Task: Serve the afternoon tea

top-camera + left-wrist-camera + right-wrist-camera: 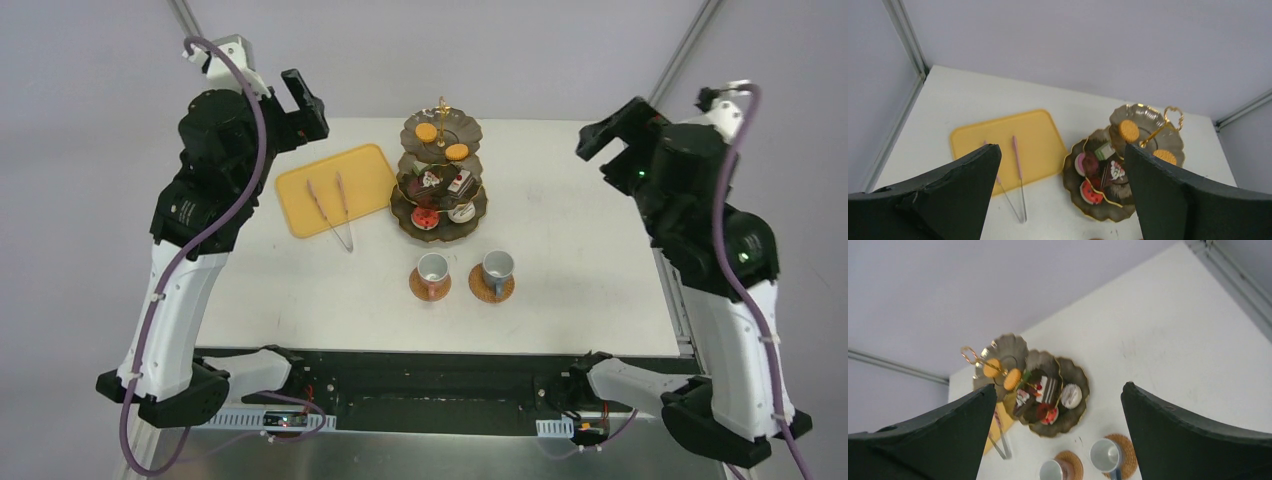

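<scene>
The dark three-tier scalloped stand (402, 205) with its gold rod (440, 108) stands at the table's far middle, holding small cakes (427, 219) and orange cookies (426, 132); it also shows in the left wrist view (1075, 190) and the right wrist view (1079, 377). A pinkish cup (432, 268) and a blue-grey cup (496, 266) each sit on a round woven coaster (414, 287) in front of the stand. My left gripper (303, 108) is raised at the far left, open and empty. My right gripper (612, 127) is raised at the far right, open and empty.
A yellow tray (370, 172) lies left of the stand, with pink-handled metal tongs (340, 210) lying across its near edge onto the table. Metal frame posts rise at the table's far corners.
</scene>
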`<move>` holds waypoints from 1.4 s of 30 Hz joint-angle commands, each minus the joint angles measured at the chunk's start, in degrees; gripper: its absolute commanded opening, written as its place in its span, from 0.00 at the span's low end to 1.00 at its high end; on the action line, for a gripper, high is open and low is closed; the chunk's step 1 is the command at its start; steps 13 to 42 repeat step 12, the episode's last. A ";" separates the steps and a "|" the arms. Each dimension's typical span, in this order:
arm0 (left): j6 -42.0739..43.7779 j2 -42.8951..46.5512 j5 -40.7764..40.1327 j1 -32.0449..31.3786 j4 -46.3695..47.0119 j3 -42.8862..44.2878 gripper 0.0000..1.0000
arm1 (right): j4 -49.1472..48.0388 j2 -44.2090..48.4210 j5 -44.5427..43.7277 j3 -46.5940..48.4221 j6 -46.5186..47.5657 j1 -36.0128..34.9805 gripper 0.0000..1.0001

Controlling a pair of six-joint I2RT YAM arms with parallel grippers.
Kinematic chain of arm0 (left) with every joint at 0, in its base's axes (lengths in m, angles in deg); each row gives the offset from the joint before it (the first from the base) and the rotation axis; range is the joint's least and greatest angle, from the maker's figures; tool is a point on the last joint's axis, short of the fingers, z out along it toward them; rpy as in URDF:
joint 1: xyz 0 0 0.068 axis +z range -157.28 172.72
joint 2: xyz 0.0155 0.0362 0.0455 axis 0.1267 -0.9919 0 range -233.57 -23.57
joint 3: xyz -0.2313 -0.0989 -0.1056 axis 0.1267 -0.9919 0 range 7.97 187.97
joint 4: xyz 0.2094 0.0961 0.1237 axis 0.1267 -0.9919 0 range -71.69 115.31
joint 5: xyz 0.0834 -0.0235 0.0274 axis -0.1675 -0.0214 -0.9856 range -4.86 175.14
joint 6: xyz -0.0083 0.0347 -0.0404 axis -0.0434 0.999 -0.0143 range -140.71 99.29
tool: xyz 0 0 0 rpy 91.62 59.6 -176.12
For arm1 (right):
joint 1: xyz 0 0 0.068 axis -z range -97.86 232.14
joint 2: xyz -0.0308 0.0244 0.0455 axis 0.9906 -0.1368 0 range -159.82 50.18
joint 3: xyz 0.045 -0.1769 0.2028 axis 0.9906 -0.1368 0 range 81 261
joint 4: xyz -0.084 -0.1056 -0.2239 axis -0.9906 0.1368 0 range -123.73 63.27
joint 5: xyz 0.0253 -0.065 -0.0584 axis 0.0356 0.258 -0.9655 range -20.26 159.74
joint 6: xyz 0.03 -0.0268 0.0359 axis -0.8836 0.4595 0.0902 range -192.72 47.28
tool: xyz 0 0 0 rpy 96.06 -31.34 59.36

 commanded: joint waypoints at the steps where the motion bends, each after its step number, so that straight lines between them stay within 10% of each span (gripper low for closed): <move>1: 4.87 3.14 -3.25 0.41 14.90 -2.28 0.99 | -8.64 3.98 -7.33 5.71 10.71 -0.03 1.00; 42: 10.77 4.32 -5.88 0.41 20.64 -2.22 0.99 | -14.86 2.04 -2.16 9.99 18.89 -0.10 1.00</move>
